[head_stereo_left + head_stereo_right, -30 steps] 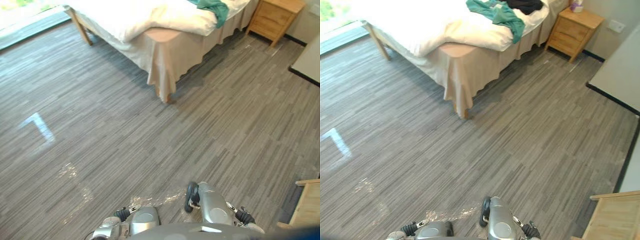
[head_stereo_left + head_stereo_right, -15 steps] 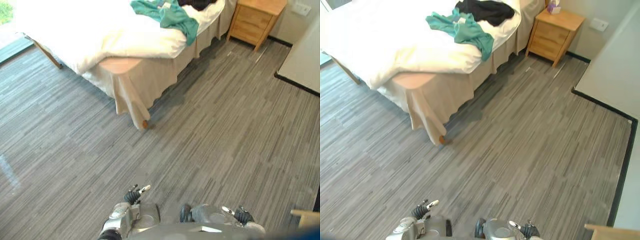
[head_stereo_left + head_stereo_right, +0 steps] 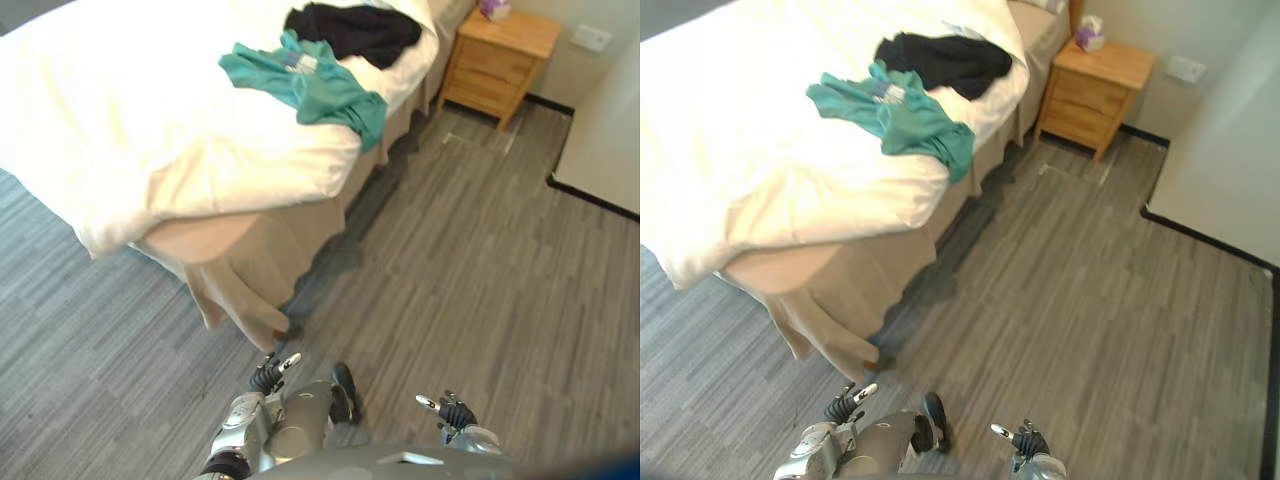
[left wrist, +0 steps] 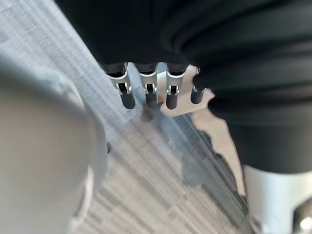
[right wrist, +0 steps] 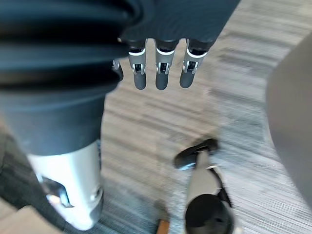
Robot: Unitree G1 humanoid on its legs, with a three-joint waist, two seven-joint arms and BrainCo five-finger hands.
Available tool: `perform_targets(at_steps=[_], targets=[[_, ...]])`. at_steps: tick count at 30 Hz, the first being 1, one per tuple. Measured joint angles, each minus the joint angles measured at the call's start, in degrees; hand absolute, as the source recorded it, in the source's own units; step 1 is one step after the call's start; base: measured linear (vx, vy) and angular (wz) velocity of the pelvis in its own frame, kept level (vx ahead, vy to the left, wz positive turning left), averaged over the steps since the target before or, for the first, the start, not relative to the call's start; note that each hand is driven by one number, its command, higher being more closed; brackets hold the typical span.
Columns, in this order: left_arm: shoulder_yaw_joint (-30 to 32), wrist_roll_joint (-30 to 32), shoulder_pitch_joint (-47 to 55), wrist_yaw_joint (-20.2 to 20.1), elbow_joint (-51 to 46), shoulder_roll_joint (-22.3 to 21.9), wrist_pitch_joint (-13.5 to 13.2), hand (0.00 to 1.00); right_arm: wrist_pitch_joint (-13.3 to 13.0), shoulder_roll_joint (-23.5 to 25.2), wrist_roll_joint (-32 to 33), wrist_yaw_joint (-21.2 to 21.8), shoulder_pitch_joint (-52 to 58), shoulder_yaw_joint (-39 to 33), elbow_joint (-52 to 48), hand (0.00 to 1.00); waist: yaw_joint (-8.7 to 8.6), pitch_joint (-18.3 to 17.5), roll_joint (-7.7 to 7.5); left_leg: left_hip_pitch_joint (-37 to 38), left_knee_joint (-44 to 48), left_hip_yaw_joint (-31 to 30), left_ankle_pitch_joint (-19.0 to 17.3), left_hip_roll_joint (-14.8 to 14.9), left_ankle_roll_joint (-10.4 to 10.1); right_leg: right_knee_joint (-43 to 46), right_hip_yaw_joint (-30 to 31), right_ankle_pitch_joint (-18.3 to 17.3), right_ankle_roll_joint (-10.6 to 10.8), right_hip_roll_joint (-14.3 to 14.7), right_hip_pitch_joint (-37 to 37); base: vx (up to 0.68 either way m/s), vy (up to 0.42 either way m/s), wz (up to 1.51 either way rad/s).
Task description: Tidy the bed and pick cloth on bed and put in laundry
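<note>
Left robot hand and right robot hand empty, both cloths on the bed.
Nearest me, both hang low over the grey floor, fingers straight and spread. Beyond, on the white duvet, I see the teal cloth, the black cloth just behind it, and a wooden nightstand farthest.

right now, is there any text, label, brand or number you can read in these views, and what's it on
No text is readable anywhere.
On the small purple tissue box atop the light wooden nightstand: print too small to read.
On the crumpled teal cloth lying on the white-quilted bed: a pale patch at its neck, too blurred to read.
On the white wall plate: no marks legible.
</note>
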Motion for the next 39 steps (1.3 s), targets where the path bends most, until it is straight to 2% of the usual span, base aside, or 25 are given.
perform_targets(at_steps=[1, 2, 3, 6, 7, 9, 10, 11, 12, 13, 14, 15, 16, 17, 18, 20, 21, 24, 26, 27, 29, 30, 33, 38, 39], targets=[[-0.33, -0.02, -0.01, 0.07, 0.77, 0.19, 0.22, 0.00, -0.09, -0.35, 0.00, -0.28, -0.10, 0.03, -0.03, 0.00, -0.31, -0.02, 0.11, 1.76, -0.81, -0.49, -0.42, -0.73, -0.14, 5.63, -0.20, -1.51, 0.04, -1.08, -2.71, 0.38, 0.149, 0.28], [-1.41, -0.26, 0.22, 0.21, 2.15, 0.40, 0.61, 0.00, -0.08, -1.30, 0.15, -0.50, -0.02, 0.29, -0.05, 0.00, -0.92, -0.28, 0.64, 5.67, -3.54, -1.27, -0.52, -1.61, -0.21, 12.81, -2.10, -4.70, -1.19, -2.99, -7.67, 0.36, 0.145, 0.28], [-2.59, -1.54, 0.56, 0.31, 2.76, 0.48, 1.17, 0.00, -0.36, -2.28, 0.12, -0.56, -0.33, 0.60, -0.32, 0.00, -1.01, -0.27, 1.64, 9.66, -6.20, -2.44, -0.11, -1.89, -0.40, 14.95, -4.32, -7.48, -0.94, -4.33, -11.35, 0.35, 0.131, 0.40], [-5.74, -4.59, 0.20, 0.51, 2.73, 1.41, 1.92, 0.00, -1.43, -2.43, 0.26, -0.39, -0.59, 0.80, -0.28, 0.00, -2.30, -0.12, 1.68, 16.85, -11.50, -8.21, 0.63, -2.20, -1.57, 9.05, -6.71, -12.77, -1.65, -4.70, -18.33, 0.29, 0.033, 0.76], [-6.00, -4.66, -0.51, 0.53, 2.65, 1.35, 2.28, 0.00, -1.59, -2.35, 0.26, -0.26, -0.62, 0.83, -0.31, 0.00, -2.55, -0.05, 1.32, 17.84, -12.16, -9.98, 0.63, -2.22, -1.75, 6.68, -6.72, -13.20, -1.66, -4.63, -19.50, 0.26, -0.084, 1.26], [-6.85, -6.30, -1.43, 0.80, 2.62, 0.69, 2.82, 0.00, -2.29, -1.88, 0.20, -0.02, -0.74, 0.80, -0.54, 0.00, -3.41, 0.33, 0.18, 19.69, -12.87, -17.19, -0.13, -2.18, -3.35, -4.77, -5.56, -13.10, -1.63, -4.24, -21.79, 0.28, -0.181, 1.58], [-7.19, -6.69, -2.18, 1.26, 2.52, -0.16, 2.95, 0.00, -3.10, -1.88, 0.15, 0.25, -0.38, 0.79, -0.80, 0.00, -3.50, 0.27, -0.08, 19.78, -12.73, -21.15, -0.47, -2.08, -3.86, -11.62, -3.10, -12.40, -1.36, -3.91, -22.91, 0.26, -0.219, 1.54], [-7.23, -6.68, -2.33, 1.48, 2.48, -0.57, 2.92, 0.00, -3.53, -1.89, 0.15, 0.43, -0.19, 0.79, -1.00, 0.00, -3.50, 0.28, -0.07, 19.76, -12.57, -23.11, -0.64, -2.01, -4.13, -14.52, -1.59, -11.87, -1.25, -3.57, -23.36, 0.37, -0.326, 1.90], [-6.84, -6.70, -2.39, 1.99, 2.23, -1.30, 2.71, 0.00, -4.59, -1.84, 0.06, 0.90, 0.22, 0.98, -1.45, 0.00, -3.51, 0.32, 0.05, 19.85, -11.81, -27.58, -1.60, -1.28, -4.55, -20.42, 4.45, -9.70, -1.81, -2.09, -24.07, 0.33, -0.307, 1.52], [-6.20, -6.72, -2.37, 2.23, 2.17, -1.53, 2.59, 0.00, -4.95, -1.87, 0.04, 0.93, 0.29, 1.51, -1.53, 0.00, -3.49, 0.38, 0.14, 19.81, -10.85, -29.55, -2.22, -0.88, -4.67, -22.13, 6.98, -8.76, -1.95, -1.12, -24.04, 0.42, -0.420, 1.75], [-4.21, -6.70, -2.15, 3.05, 1.94, -2.04, 2.35, 0.00, -5.80, -1.85, -0.50, 1.05, 0.46, 3.39, -1.72, 0.00, -3.31, 0.31, 0.09, 19.48, -8.48, -32.58, -4.21, -0.03, -5.86, -24.38, 11.74, -6.97, -2.19, 0.93, -23.55, 0.36, -0.421, 1.40], [-2.38, -6.72, -1.37, 3.51, 0.82, -2.13, 2.04, 0.00, -6.52, -1.37, -1.53, 1.51, 0.71, 5.70, -1.83, 0.00, -3.32, 0.00, -1.05, 18.89, -5.81, -34.98, -6.64, 0.12, -7.46, -26.18, 15.31, -5.18, -2.56, 1.95, -22.80, 0.36, -0.452, 1.33], [-1.44, -6.68, -0.50, 3.83, 0.32, -2.04, 1.59, 0.00, -6.81, -0.45, -1.80, 1.64, 0.93, 6.68, -1.91, 0.00, -3.26, -0.40, -2.02, 18.48, -4.48, -36.24, -8.00, -0.11, -8.28, -25.85, 16.02, -3.36, -0.68, 1.78, -22.78, 0.28, -0.387, 1.08], [-0.04, -6.69, -0.42, 4.36, 0.37, -2.99, 1.11, 0.00, -7.28, -0.87, -2.82, 1.77, 0.57, 6.93, -2.46, 0.00, -3.20, -0.34, -1.07, 18.36, -3.14, -36.81, -9.19, 1.94, -9.70, -22.99, 13.19, -5.23, -1.68, 2.55, -22.78, 0.33, -0.441, 1.03], [1.18, -6.71, 0.06, 4.56, 0.14, -4.32, 0.41, 0.00, -7.65, -1.47, -5.28, 1.83, 0.52, 7.26, -2.78, 0.00, -3.16, -1.05, 0.42, 17.53, -3.34, -34.60, -8.90, 4.40, -11.07, -21.67, 10.01, -7.25, -3.04, 3.22, -22.90, 0.40, -0.476, 1.19], [2.61, -6.74, 0.15, 5.35, -0.03, -5.86, -0.92, 0.00, -7.74, -2.23, -6.73, 1.93, 0.29, 8.78, -2.99, 0.00, -3.17, -1.15, 0.96, 17.75, -5.81, -33.20, -7.10, 6.92, -13.61, -19.98, 5.99, -9.27, -4.83, 3.41, -22.73, 0.34, -0.399, 1.04], [3.67, -6.76, 0.18, 5.35, 0.00, -6.25, -1.64, 0.00, -7.49, -2.58, -7.31, 2.12, -0.38, 10.05, -2.70, 0.00, -3.13, -1.23, 1.09, 18.19, -7.84, -32.09, -4.90, 8.18, -14.74, -20.13, 3.70, -9.77, -5.68, 3.43, -21.79, 0.23, -0.336, 1.00], [3.27, -6.75, 0.67, 5.32, 0.05, -6.52, -3.41, 0.00, -5.51, -2.74, -7.52, 3.58, -1.43, 10.18, -0.80, 0.00, -3.26, -1.25, 1.20, 18.92, -10.64, -27.87, -0.58, 10.34, -16.36, -23.80, -0.98, -10.07, -6.42, 3.40, -16.80, 0.16, -0.244, 0.94], [1.73, -6.69, 0.70, 5.21, 0.04, -6.40, -3.81, 0.00, -4.52, -3.00, -6.89, 4.16, -1.97, 10.05, 0.03, 0.00, -3.22, -1.06, 1.82, 18.10, -10.53, -22.76, 0.32, 11.09, -17.01, -26.89, -4.25, -9.81, -6.84, 3.03, -14.11, 0.10, -0.137, 0.96], [0.50, -6.59, 0.70, 5.01, 0.07, -6.31, -3.77, 0.00, -3.76, -3.38, -6.01, 4.25, -2.04, 9.82, 0.14, 0.00, -3.39, -0.89, 2.14, 17.05, -10.37, -18.44, 0.89, 11.12, -16.94, -28.53, -6.67, -9.76, -6.74, 2.41, -12.93, 0.06, -0.081, 0.99], [-1.36, -6.59, 0.68, 4.98, 0.04, -6.01, -3.65, 0.00, -2.98, -4.01, -4.25, 4.23, -2.15, 9.17, 1.03, 0.00, -3.55, -1.14, 2.99, 15.61, -10.73, -14.49, 2.25, 10.63, -16.70, -30.77, -9.37, -8.86, -5.59, 1.39, -11.85, 0.01, 0.014, 0.88], [-1.45, -6.60, 0.80, 4.92, -0.03, -5.86, -3.44, 0.00, -1.90, -4.48, -3.52, 4.20, -2.42, 9.22, 1.59, 0.00, -2.82, -1.24, 3.23, 15.42, -11.93, -13.77, 3.30, 10.27, -16.44, -32.89, -9.60, -7.56, -5.33, 1.43, -11.37, -0.01, 0.061, 0.56], [-2.02, -6.67, 1.04, 5.05, 0.11, -4.01, -3.36, 0.00, 0.00, -4.47, -2.51, 4.07, -3.58, 9.12, 2.93, 0.00, -2.44, -1.10, 2.98, 15.57, -14.97, -13.64, 6.08, 9.15, -15.71, -38.95, -9.61, -3.85, -4.70, 1.69, -9.81, -0.03, 0.048, 0.07], [-2.64, -8.53, 2.22, 6.00, 0.56, -2.30, -3.59, 0.00, 2.07, -4.43, 1.47, 3.37, -3.52, 8.16, 3.30, 0.00, -3.06, -1.11, 2.89, 16.13, -15.92, -13.62, 6.73, 8.54, -14.78, -43.41, -9.66, -1.18, -4.19, 1.90, -7.39, -0.07, 0.035, 0.01], [-3.26, -10.80, 2.33, 6.73, 0.61, -2.00, -4.12, 0.00, 2.57, -4.38, 2.90, 3.16, -3.41, 7.55, 3.34, 0.00, -3.23, -1.10, 2.88, 16.72, -17.33, -13.78, 7.22, 8.53, -14.57, -44.17, -10.12, -0.58, -4.14, 2.15, -6.90, -0.07, 0.003, 0.11]])
